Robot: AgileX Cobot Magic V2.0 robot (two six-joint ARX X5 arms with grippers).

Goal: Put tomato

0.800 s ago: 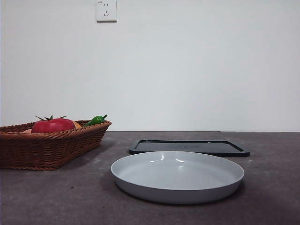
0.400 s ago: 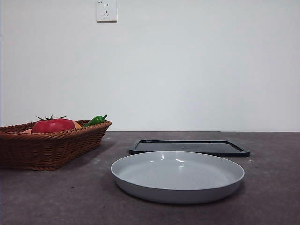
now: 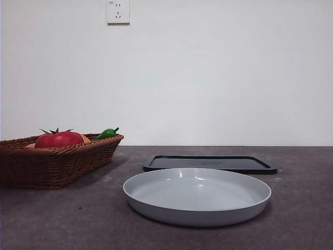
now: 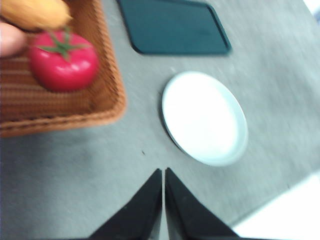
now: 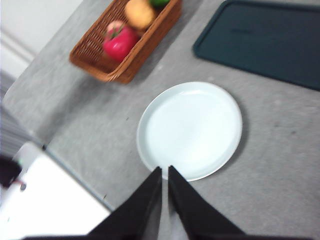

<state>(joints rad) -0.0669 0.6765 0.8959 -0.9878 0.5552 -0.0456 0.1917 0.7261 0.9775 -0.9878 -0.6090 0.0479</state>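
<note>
The red tomato (image 3: 59,139) (image 4: 62,66) (image 5: 120,42) with its dark green calyx lies in a brown wicker basket (image 3: 52,162) (image 4: 107,85) (image 5: 142,47) at the table's left. A white plate (image 3: 196,195) (image 4: 205,117) (image 5: 190,129) sits on the table to the right of the basket. My left gripper (image 4: 163,172) is shut and hangs high above bare table between basket and plate. Also shut, my right gripper (image 5: 165,171) hovers high over the plate's near rim. Neither shows in the front view.
An orange fruit (image 4: 37,12) (image 5: 139,13) and a green pepper (image 3: 106,133) share the basket with the tomato. A dark flat tray (image 3: 210,163) (image 4: 175,26) (image 5: 260,42) lies behind the plate. The table's edge (image 5: 75,170) shows in the right wrist view.
</note>
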